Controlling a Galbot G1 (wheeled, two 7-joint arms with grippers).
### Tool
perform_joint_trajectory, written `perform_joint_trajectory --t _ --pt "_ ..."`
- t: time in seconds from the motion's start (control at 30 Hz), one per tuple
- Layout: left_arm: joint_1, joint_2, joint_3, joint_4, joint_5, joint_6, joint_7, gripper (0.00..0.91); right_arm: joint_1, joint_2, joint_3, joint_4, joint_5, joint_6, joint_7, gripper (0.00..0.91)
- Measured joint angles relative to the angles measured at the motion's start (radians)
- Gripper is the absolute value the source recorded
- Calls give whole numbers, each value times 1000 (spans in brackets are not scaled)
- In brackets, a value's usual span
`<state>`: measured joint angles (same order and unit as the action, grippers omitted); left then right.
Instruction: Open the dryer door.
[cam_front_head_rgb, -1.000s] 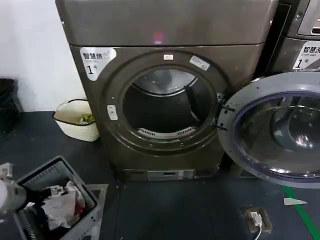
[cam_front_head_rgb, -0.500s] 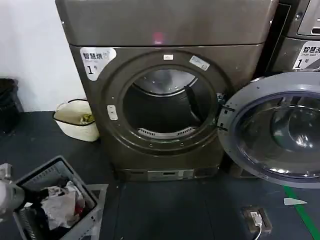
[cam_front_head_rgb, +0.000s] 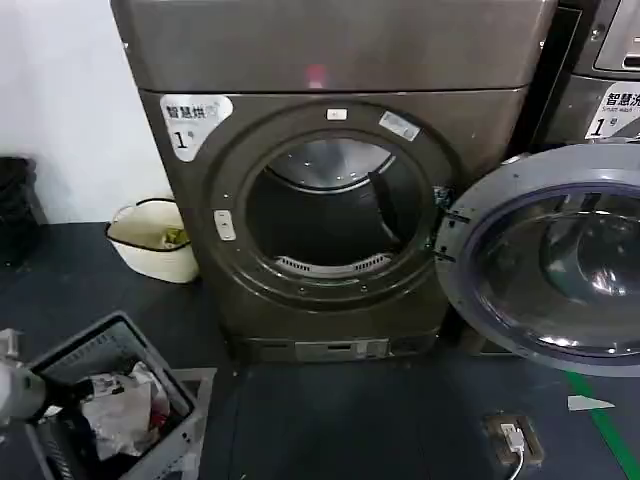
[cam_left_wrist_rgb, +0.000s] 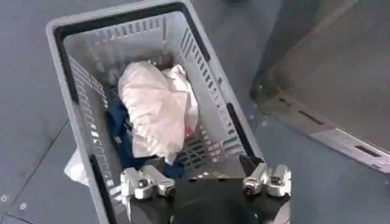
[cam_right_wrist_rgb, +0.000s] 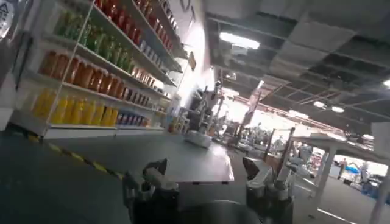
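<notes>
White-walled laundry corner, left to right: the left pincer (cam_left_wrist_rgb: 206, 182) hangs low over a grey laundry basket (cam_front_head_rgb: 150, 352) on the floor, its jaws wide and holding nothing, above a bundle of pale clothes (cam_left_wrist_rgb: 157, 109). Behind the basket a cream wicker basket (cam_front_head_rgb: 155, 240) sits against the wall beside the dryer (cam_front_head_rgb: 330, 200). The drum mouth (cam_front_head_rgb: 325, 210) gapes dark and unobstructed, and the dryer door (cam_front_head_rgb: 545, 255) stands swung fully out to the right on its hinge. By the look of it, the opening step is done; what remains would be only to keep the arms off the door. The right pincer (cam_right_wrist_rgb: 207, 192), jaws spread and empty, points away toward shelves of bottles (cam_right_wrist_rgb: 79, 73). A floor socket (cam_front_head_rgb: 512, 437) lies below the door.
</notes>
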<state>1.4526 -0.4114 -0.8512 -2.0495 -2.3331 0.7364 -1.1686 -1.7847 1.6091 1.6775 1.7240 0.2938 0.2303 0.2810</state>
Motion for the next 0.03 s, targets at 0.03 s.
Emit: perform_joint_trajectory --t 0.03 --pt "0 0 1 3 1 0 1 907 0 0 -1 0 0 1 -1 907"
